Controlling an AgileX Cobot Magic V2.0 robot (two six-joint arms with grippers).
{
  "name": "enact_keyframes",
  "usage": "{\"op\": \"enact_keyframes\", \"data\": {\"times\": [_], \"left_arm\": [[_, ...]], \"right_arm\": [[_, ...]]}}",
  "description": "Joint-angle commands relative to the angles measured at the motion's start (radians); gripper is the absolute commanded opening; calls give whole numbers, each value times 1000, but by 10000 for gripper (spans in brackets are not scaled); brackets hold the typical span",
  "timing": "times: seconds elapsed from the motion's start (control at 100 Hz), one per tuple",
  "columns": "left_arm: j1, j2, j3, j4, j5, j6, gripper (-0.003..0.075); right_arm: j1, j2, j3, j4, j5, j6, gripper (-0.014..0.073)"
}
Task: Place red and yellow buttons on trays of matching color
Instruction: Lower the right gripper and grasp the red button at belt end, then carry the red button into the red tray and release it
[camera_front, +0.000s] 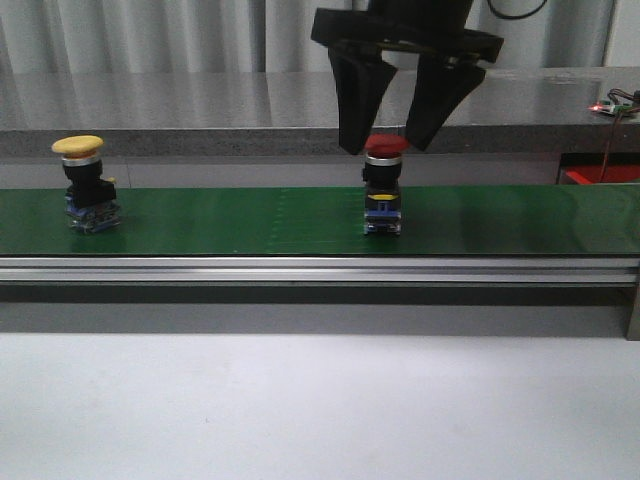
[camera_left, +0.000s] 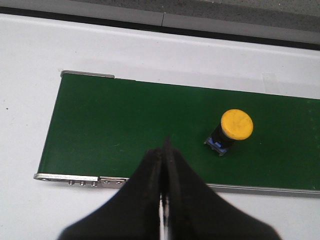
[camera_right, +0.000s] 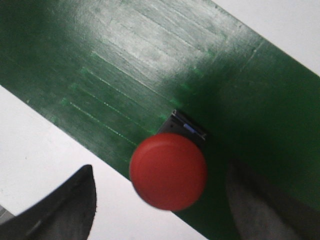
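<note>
Two buttons on my green belt (camera_front: 250, 215), right gripper (camera_front: 386, 140) open astride red button (camera_front: 384, 185), seemingly untouched, left gripper (camera_left: 164, 150) closed empty, yellow button (camera_front: 85, 185) apart.

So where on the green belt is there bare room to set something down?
The belt is bare between the yellow button and the red button, and again beyond the red one toward the robot's right. Crowded only at the red button, where the open right gripper straddles its cap.
</note>
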Motion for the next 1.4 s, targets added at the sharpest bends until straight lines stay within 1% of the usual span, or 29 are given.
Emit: {"op": "enact_keyframes", "data": {"times": [0.0,0.09,0.2,0.26,0.31,0.42,0.52,0.71,0.9,0.99,1.14,1.39], "left_arm": [[-4,-19,-27,-27,-59,3,-19],[-4,-19,-27,-27,-59,3,-20],[-4,-19,-27,-27,-59,3,-19],[-4,-19,-27,-27,-59,3,-19],[-4,-19,-27,-27,-59,3,-19],[-4,-19,-27,-27,-59,3,-20],[-4,-19,-27,-27,-59,3,-19],[-4,-19,-27,-27,-79,3,-20],[-4,-19,-27,-27,-79,3,-20],[-4,-19,-27,-27,-83,3,-20],[-4,-19,-27,-27,-83,3,-19],[-4,-19,-27,-27,-87,3,-20]], "right_arm": [[1,-36,-33,3,-26,-15,519],[-1,-26,-33,-19,-20,-15,438],[-3,-24,-33,-49,-2,-14,271],[-5,-26,-36,-68,0,-8,214],[-11,-26,-44,-77,12,-6,191],[-43,-32,-83,-97,59,-6,189],[-111,-54,-115,-106,104,-6,189],[-327,-113,-120,-105,115,5,189],[-535,-120,-120,-105,125,5,189],[-630,-120,-120,-99,116,5,189],[-755,-119,-120,-91,79,5,189],[-911,-110,-120,-93,29,-35,189]]}}
